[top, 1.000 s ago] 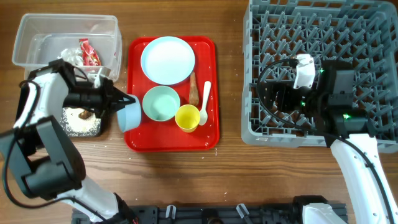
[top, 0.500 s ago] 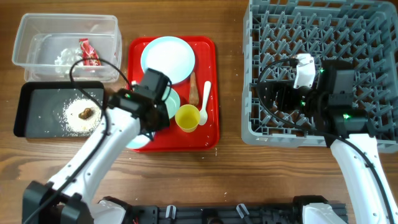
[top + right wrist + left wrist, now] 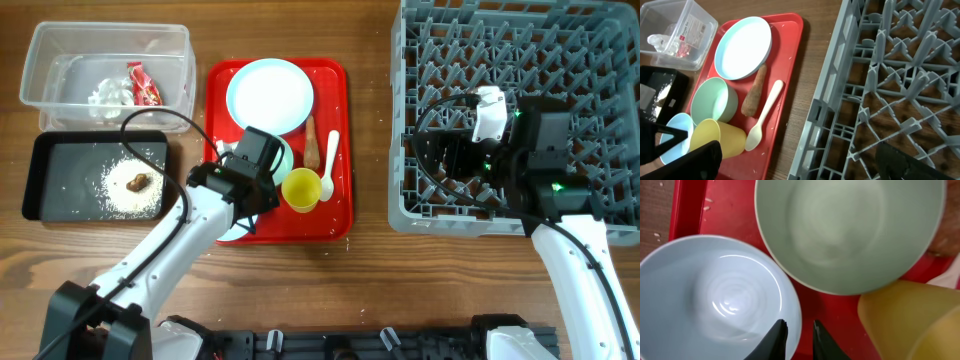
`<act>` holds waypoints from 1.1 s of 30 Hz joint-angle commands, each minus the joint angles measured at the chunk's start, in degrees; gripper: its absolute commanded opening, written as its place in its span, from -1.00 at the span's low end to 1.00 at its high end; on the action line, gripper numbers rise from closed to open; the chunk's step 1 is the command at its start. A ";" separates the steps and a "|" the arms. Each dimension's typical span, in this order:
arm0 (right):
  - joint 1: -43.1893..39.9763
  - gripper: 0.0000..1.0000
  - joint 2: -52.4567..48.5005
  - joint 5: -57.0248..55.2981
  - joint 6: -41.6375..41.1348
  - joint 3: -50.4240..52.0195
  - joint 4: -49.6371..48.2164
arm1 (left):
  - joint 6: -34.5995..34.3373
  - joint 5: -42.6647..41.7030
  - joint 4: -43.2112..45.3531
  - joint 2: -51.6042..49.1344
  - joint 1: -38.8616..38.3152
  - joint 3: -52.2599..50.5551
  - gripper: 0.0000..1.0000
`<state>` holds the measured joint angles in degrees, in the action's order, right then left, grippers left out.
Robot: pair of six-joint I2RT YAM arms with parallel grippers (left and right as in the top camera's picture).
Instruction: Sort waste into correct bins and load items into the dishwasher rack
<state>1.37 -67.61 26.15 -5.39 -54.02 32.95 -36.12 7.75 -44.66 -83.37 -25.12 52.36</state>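
My left gripper (image 3: 248, 205) (image 3: 799, 330) is over the front left of the red tray, its fingers opening on either side of the rim of a pale blue bowl (image 3: 715, 300) (image 3: 229, 230) that rests there. A pale green bowl (image 3: 850, 230) (image 3: 286, 158) and the yellow cup (image 3: 300, 190) (image 3: 910, 320) sit beside it. The plate (image 3: 270, 95), carrot-shaped piece (image 3: 312, 143) and spoon (image 3: 330, 165) lie further back. My right gripper (image 3: 452, 165) (image 3: 800, 162) is open and empty over the front left corner of the grey rack (image 3: 520, 60) (image 3: 890, 75).
The clear tub (image 3: 40, 70) holds the red wrapper (image 3: 143, 83) and tissue (image 3: 108, 92). The black tray (image 3: 50, 180) holds rice crumbs and the brown lump (image 3: 138, 182). The red tray (image 3: 335, 225) lies between the bins and the rack.
My left arm carried the pale blue bowl from over the red tray's left edge to the right, onto the red tray's front left. The right arm has not moved.
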 commanded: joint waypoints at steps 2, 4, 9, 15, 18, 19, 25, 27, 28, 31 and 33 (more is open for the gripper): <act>0.28 0.98 -0.44 0.68 -0.74 -0.83 -0.37 | 4.70 -3.43 -1.66 0.22 -0.17 7.67 -0.55; 0.28 0.99 -0.44 0.66 -0.76 -0.83 -0.35 | 8.68 -7.26 -1.29 0.22 -0.17 8.63 -0.23; 0.28 1.00 -0.44 0.70 -0.79 -0.83 -1.29 | 18.56 -12.33 -0.72 -1.60 -1.38 8.61 0.00; 0.28 1.00 -0.44 0.68 -0.68 -0.83 -0.31 | 20.72 -12.22 1.62 -13.60 -2.73 8.63 -0.20; 0.28 1.00 -0.44 0.70 -0.70 -0.83 -0.76 | 20.70 -12.22 1.92 -13.42 -2.73 8.92 -0.64; 0.28 0.99 -0.44 0.70 -0.74 -0.83 -0.79 | 20.68 -12.24 1.86 -13.35 -2.73 9.18 -0.68; 0.28 1.00 -0.44 0.72 -0.79 -0.83 -0.76 | 20.70 -14.64 -0.81 -11.52 -2.71 14.69 -0.92; 0.28 0.99 -0.44 0.83 -0.85 -0.83 -0.76 | 20.68 -14.84 -3.74 -9.99 -2.34 17.33 -0.92; 0.28 0.98 -0.44 1.81 -1.09 -0.83 -0.76 | 20.70 -15.30 -5.01 -9.22 -1.92 18.34 -0.92; 0.31 1.00 -1.18 12.35 -1.40 -0.83 -3.63 | 20.74 -25.92 -5.70 -6.45 2.43 19.74 -0.92; 0.70 0.99 -3.04 19.34 -3.30 -0.83 -7.06 | 20.74 -38.51 -4.50 -5.68 7.34 19.71 -0.92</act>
<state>1.37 -68.23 33.78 -6.50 -54.02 28.64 -15.73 -12.97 -50.39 -91.46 -23.94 70.87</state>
